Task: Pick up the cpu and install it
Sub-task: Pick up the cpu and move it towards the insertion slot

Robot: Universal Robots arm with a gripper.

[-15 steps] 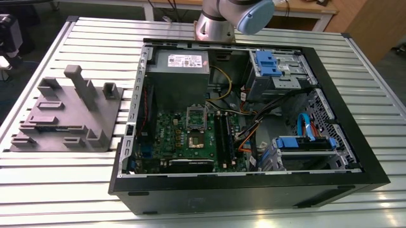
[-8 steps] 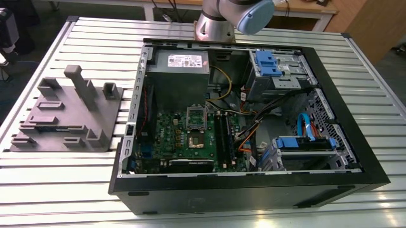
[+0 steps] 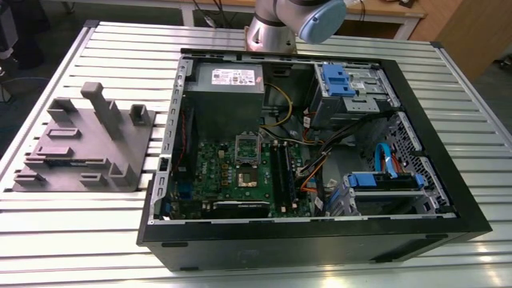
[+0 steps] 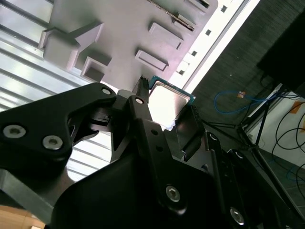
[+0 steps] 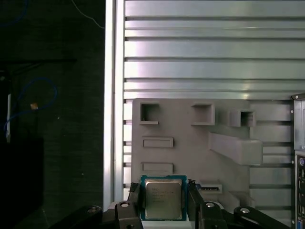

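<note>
Cpu handling is what the whole layout serves. The slatted metal surface carries everything, with the arm rising at its far edge. On it lies the open case, set on its side with the panel off, so that the motherboard faces upward and its socket can be reached from above. Just beside the case, on the exterior view's left, sits a grey fixture of raised blocks and recesses, probably there to present parts in known positions. In both wrist views the end effector has closed its two dark fingers onto opposite edges of the cpu, holding it flat with the metal top towards the first wrist view's camera. Gripping by the edges likely spares the top and the underside, and keeping the chip level suits a drop into a flat socket. The cpu appears to hang above the fixture, near one of its edges and apart from it.
</note>
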